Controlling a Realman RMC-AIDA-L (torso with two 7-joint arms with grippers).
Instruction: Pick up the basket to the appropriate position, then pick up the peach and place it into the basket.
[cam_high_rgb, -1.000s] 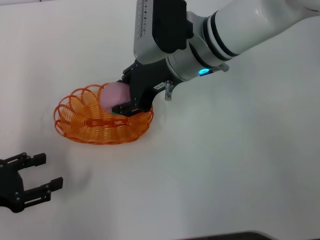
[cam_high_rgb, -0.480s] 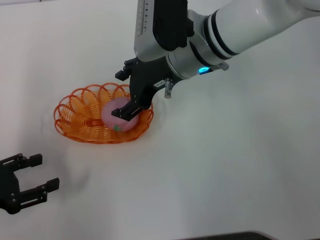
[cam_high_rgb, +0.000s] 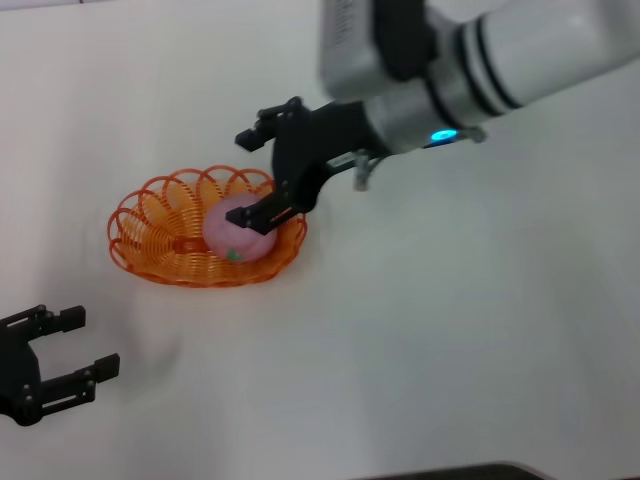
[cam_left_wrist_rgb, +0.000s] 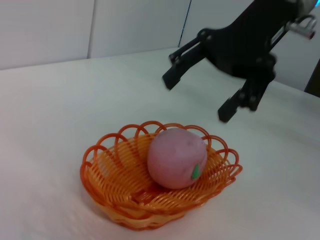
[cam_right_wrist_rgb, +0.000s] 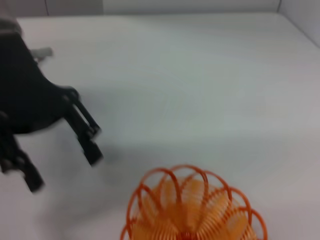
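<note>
Right gripper (cam_high_rgb: 262, 172) above wire-looped basket (cam_high_rgb: 150, 250)

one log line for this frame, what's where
peach: in basket, released | right claw: open, above basket's right rim | left claw: open, parked near-left on table

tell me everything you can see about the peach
The peach is a round, matte pink toy with a small green leaf mark low on its side. It sits inside the orange basket, toward the end nearer the right gripper, resting on the looped wire floor and rising above the scalloped rim. Nothing grips it: the right gripper's fingers are spread open above it and, in the left wrist view, clear of it. The left gripper is far off, near the table's front edge.
</note>
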